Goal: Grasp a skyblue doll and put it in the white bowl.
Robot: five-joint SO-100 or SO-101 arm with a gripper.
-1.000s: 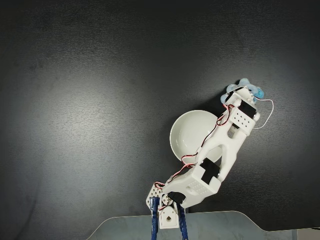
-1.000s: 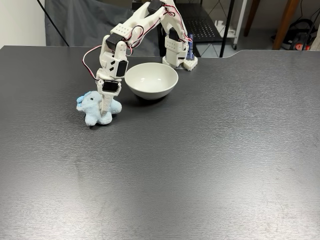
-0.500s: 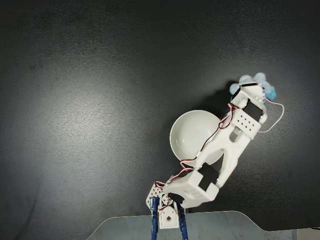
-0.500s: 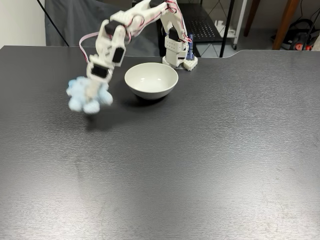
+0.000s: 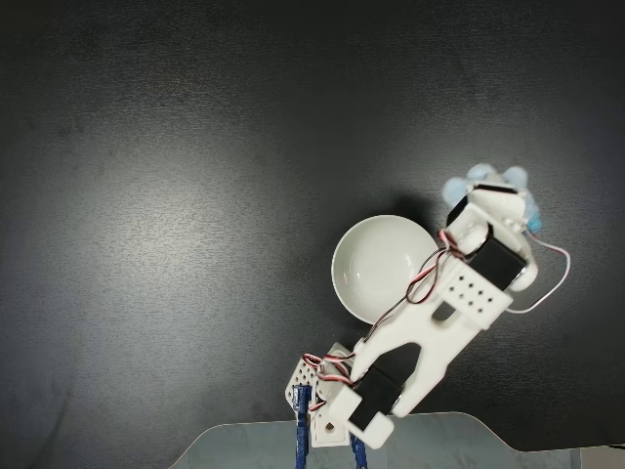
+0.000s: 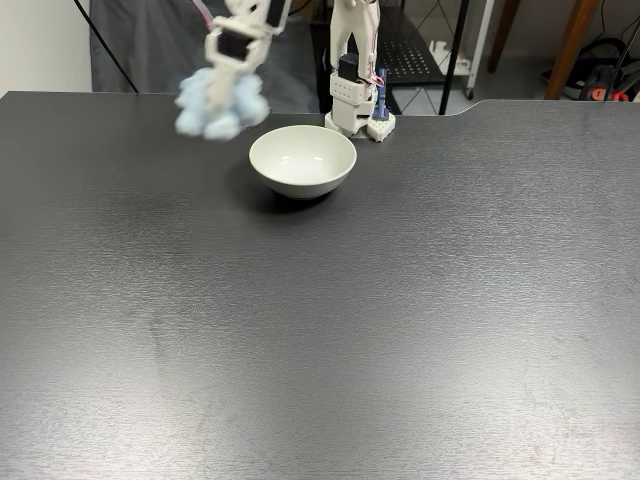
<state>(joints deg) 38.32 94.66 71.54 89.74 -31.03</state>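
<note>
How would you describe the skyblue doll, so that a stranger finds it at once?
Start at the black table and find the white bowl near the arm's base. The skyblue doll hangs in the pincer, above the table beside the bowl: the scene's pale blue, fluffy thing.

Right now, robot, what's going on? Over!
Gripper shut on doll, lifted off the table. Doll beside bowl, not over it yet. Bowl empty, nothing in the way.

One fixed view overhead; other frontal, facing arm base (both share bowl point(image 5: 379, 268)).
</note>
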